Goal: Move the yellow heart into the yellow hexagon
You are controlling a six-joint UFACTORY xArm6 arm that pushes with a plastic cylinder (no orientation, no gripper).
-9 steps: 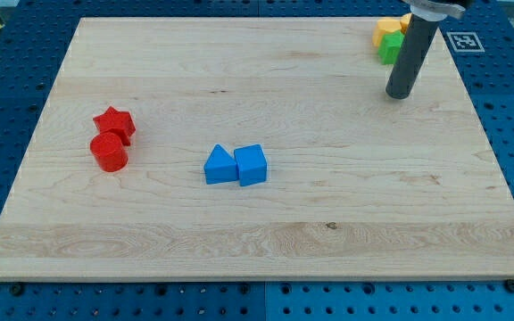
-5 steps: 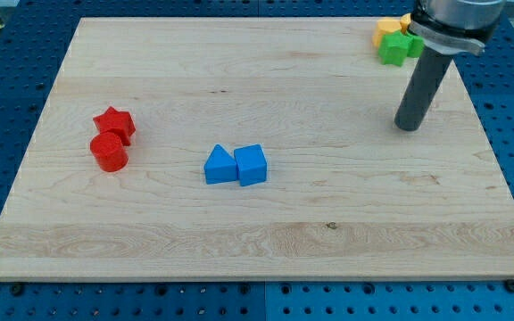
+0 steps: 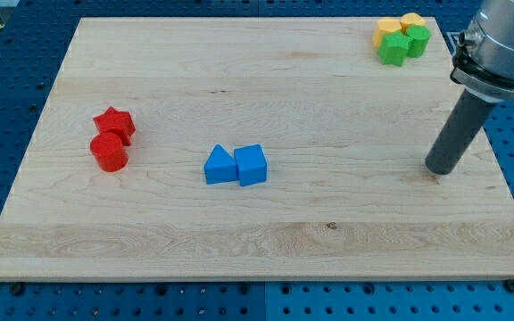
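Observation:
Two yellow blocks sit together in the view's top right corner of the wooden board: one on the left (image 3: 385, 31) and one on the right (image 3: 411, 20). I cannot tell which is the heart and which the hexagon. Two green blocks (image 3: 393, 49) (image 3: 416, 38) press against them from below. My tip (image 3: 439, 169) rests on the board near the right edge, well below this cluster and touching no block.
A red star (image 3: 114, 121) and a red cylinder (image 3: 109, 152) sit together at the view's left. A blue triangle (image 3: 219, 166) and a blue cube (image 3: 251, 164) touch near the middle. The board's right edge (image 3: 493, 160) is close to my tip.
My tip has moved down and to the right, away from the yellow and green cluster. No block has moved.

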